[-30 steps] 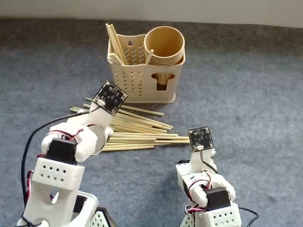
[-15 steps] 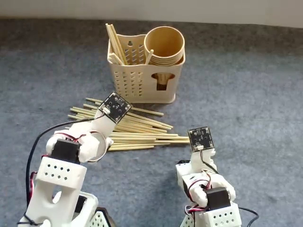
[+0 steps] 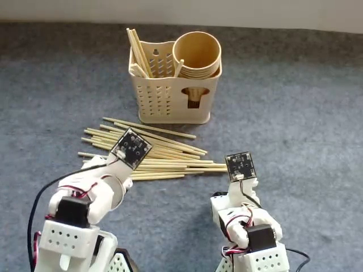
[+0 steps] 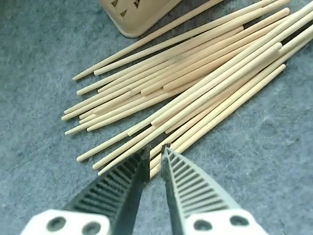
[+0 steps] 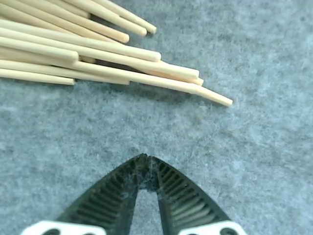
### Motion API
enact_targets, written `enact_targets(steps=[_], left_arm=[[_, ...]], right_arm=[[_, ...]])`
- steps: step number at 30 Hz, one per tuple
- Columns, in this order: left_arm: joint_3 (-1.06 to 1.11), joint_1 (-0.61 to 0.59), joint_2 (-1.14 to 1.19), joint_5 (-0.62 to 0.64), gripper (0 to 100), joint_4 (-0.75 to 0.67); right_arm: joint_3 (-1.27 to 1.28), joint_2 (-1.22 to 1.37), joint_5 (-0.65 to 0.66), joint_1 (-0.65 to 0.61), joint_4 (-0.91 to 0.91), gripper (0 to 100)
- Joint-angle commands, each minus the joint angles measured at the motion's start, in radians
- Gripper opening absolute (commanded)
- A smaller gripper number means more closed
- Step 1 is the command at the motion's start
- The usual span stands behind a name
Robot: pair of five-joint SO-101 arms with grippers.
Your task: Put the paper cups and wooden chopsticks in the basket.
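Note:
Several wooden chopsticks [image 3: 161,154] lie in a loose pile on the grey carpet in front of the basket [image 3: 170,99]. The cream basket holds stacked paper cups [image 3: 197,54] on one side and a few upright chopsticks [image 3: 138,50] on the other. My left gripper [image 4: 155,148] hovers over the near edge of the chopsticks [image 4: 195,83]; its fingers stand a narrow slit apart with nothing between them. My right gripper [image 5: 145,157] is shut and empty above bare carpet, just short of the chopstick ends [image 5: 195,83].
A corner of the basket [image 4: 137,19] lies beyond the pile in the left wrist view. Grey carpet [image 3: 295,113] runs open to the right and left of the basket. Both arm bases stand at the front edge.
The left arm has drawn back from the basket's front toward the near side of the chopstick pile. The right arm has not moved.

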Motion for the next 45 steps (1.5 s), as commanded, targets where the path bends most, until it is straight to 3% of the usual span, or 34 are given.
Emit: enact_targets(steps=[1,10,19,33,39,45], left_arm=[[0.05,-0.001,-0.09,-0.077,6,-0.002],[0.137,-0.002,-0.206,-0.12,6,0.005],[0.154,0.001,-0.142,-0.296,6,0.003],[-0.096,0.002,0.366,-0.453,6,0.003],[-0.209,0.07,0.657,-0.485,6,0.0],[-0.246,0.079,0.858,-0.482,6,-0.141]], right_arm=[[0.113,-0.01,0.012,-0.002,0.005,0.7],[0.113,-0.01,0.012,-0.002,0.005,0.7],[0.113,-0.01,0.012,-0.002,0.005,0.7],[0.113,-0.01,0.012,-0.002,0.005,0.7],[0.113,-0.01,0.012,-0.002,0.005,0.7],[0.113,-0.01,0.012,-0.002,0.005,0.7]])
